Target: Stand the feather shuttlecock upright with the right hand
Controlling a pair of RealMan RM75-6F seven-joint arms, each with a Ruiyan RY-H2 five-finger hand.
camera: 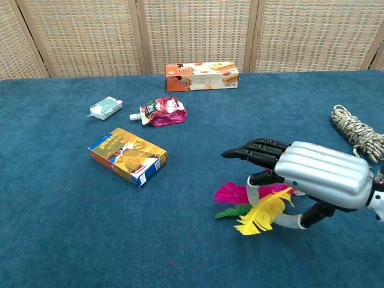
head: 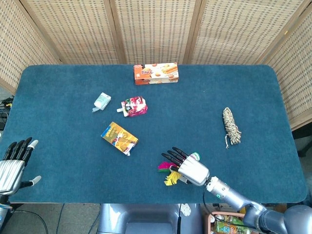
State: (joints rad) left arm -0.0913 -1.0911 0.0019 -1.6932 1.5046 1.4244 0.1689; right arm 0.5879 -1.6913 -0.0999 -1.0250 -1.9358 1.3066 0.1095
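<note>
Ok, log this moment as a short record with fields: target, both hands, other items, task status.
target: feather shuttlecock lying on its side, pink, green and yellow feathers spread on the blue table
right hand: over the shuttlecock, fingers extended, thumb beside it; grip unclear
left hand: at the table's near left edge, holding nothing
other items: rope coil, biscuit box, yellow box, red pouch, small white packet
task status: not yet upright

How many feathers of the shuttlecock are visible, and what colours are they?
3 show in the chest view: a pink feather by the right robot hand, a green feather beneath it, a yellow feather nearest the camera. The hand may hide more.
</note>
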